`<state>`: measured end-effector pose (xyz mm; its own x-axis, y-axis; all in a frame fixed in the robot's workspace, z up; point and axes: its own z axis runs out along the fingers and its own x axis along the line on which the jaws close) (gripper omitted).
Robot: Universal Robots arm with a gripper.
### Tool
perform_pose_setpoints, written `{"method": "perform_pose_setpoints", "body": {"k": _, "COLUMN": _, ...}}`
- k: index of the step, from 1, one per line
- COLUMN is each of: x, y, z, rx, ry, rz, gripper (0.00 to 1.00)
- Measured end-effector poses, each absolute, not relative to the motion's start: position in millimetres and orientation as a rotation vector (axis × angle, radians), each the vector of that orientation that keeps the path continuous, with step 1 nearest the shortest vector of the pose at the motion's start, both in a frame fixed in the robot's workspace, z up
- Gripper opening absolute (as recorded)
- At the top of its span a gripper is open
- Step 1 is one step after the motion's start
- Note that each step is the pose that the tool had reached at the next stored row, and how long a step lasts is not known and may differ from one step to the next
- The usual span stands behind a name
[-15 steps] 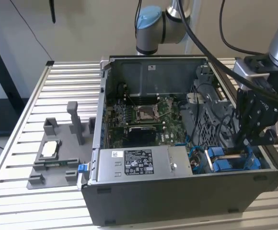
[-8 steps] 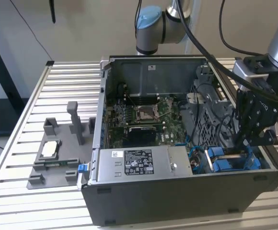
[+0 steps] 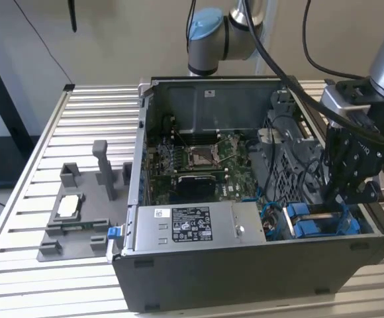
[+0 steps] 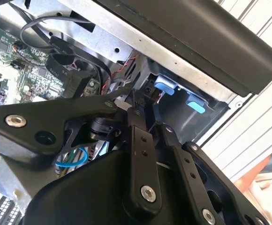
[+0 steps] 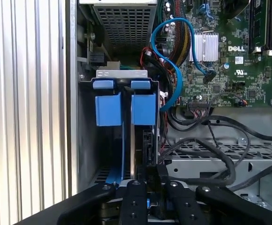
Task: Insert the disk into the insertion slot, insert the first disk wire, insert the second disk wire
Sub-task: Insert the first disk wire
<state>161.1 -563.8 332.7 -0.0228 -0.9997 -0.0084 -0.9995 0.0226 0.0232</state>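
Observation:
The disk [image 3: 309,228] sits in the insertion slot [image 3: 278,228] at the case's front corner on the exterior view's right, its blue caddy frame [image 5: 143,108] showing two tabs. In the first wrist view I look along the disk's edge [image 5: 132,145] inside the dark grey bay wall [image 5: 86,140]. My gripper [image 3: 341,202] reaches down at the disk's rear end. Its fingers [image 5: 135,192] stand close together around a black wire plug [image 5: 148,147] right beside the disk. In the second wrist view the gripper [image 4: 138,105] points at the blue tabs [image 4: 166,85].
A grey power-supply box [image 3: 185,228] lies along the case front. The motherboard [image 3: 198,159] fills the case floor. A blue cable [image 5: 176,70] and thick black cables [image 5: 211,154] loop beside the bay. A grey fixture [image 3: 79,212] stands on the slatted table.

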Motion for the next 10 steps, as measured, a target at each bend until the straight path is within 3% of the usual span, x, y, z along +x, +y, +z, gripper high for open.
{"method": "perform_pose_setpoints", "body": {"k": 2, "x": 161.1, "y": -563.8, "z": 333.0, "rx": 2.189, "ry": -2.239, "rz": -0.035, "gripper": 0.26}}
{"method": "perform_pose_setpoints", "body": {"k": 3, "x": 161.1, "y": -563.8, "z": 333.3, "rx": 2.188, "ry": -2.239, "rz": -0.034, "gripper": 0.33}}
{"method": "perform_pose_setpoints", "body": {"k": 10, "x": 161.1, "y": -563.8, "z": 346.9, "rx": 2.188, "ry": -2.239, "rz": -0.034, "gripper": 0.33}}
